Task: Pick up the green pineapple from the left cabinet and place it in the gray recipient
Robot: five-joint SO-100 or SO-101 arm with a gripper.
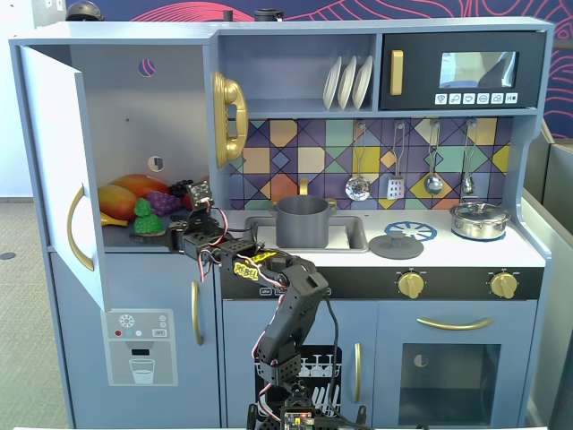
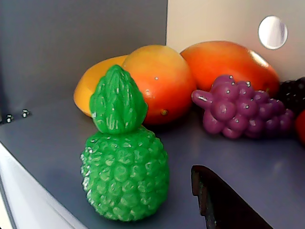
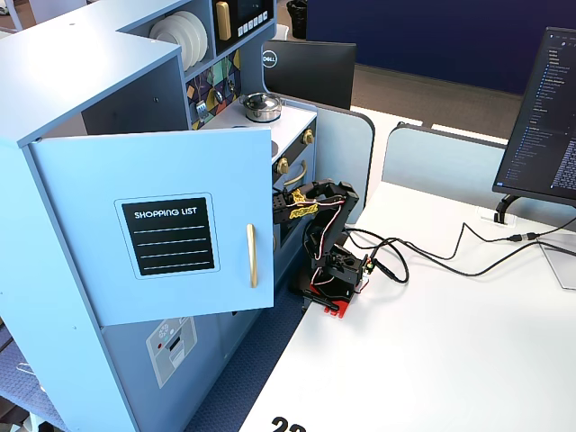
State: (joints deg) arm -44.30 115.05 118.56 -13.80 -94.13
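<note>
- The gripper [image 1: 175,235] is positioned at the near edge of the cabinet shelf, just right of the green pineapple [image 1: 142,219] in a fixed view; whether its jaws are apart or together cannot be told, since only one dark finger [image 2: 224,205] is seen in the wrist view.
- The green pineapple [image 2: 125,152] is seen upright on the shelf of the left cabinet [image 1: 116,107], untouched, in front of a mango [image 2: 157,83], with purple grapes [image 2: 238,107] to the right.
- The bumpy body, not the leafy top, should be straddled, probably after a shift left.
- The mango should not be nudged during closure.
- The gray recipient [image 1: 303,221] is found in the sink, well to the right.
</note>
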